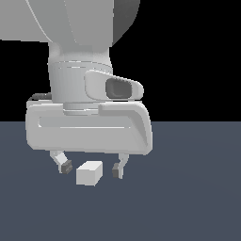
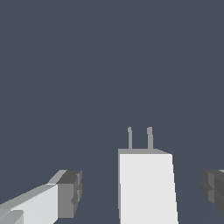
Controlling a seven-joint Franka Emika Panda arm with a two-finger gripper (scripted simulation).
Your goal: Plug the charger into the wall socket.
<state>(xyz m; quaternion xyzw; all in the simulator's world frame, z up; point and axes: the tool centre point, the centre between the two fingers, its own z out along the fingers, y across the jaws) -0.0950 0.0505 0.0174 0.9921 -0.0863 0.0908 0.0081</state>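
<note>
I see the white two-finger gripper [image 1: 92, 167] spread wide, dark grey pads [image 1: 66, 166] on angled fingertips, nothing pinched. The small matte grey-white box-shaped charger [image 1: 89, 173] sits in the gap between the fingers, clear space on both sides, no contact that I can make out. In the exterior view it looks to rest on the floor, slightly forward of the fingertip line; I can't tell the exact height relation.

Wrist view: charger [image 2: 146, 188] is a plain flat-faced block with two thin grey prongs [image 2: 140, 138] sticking out of its far end, parallel, pointing away from the camera. One blocky dark pad [image 2: 72, 192] on a light finger to one side, the other pad [image 2: 213, 189] at the frame edge on the other side, both apart from the block.

Gripper body is a smooth white rounded housing under the arm's cylindrical wrist [image 1: 80, 75], with a dark lens-like insert [image 1: 117, 88] on a side mount.

Surface is a flat, uniform slate-blue floor [image 1: 188, 197], untextured. Background above it is solid black. Wall socket isn't visible in either view.
</note>
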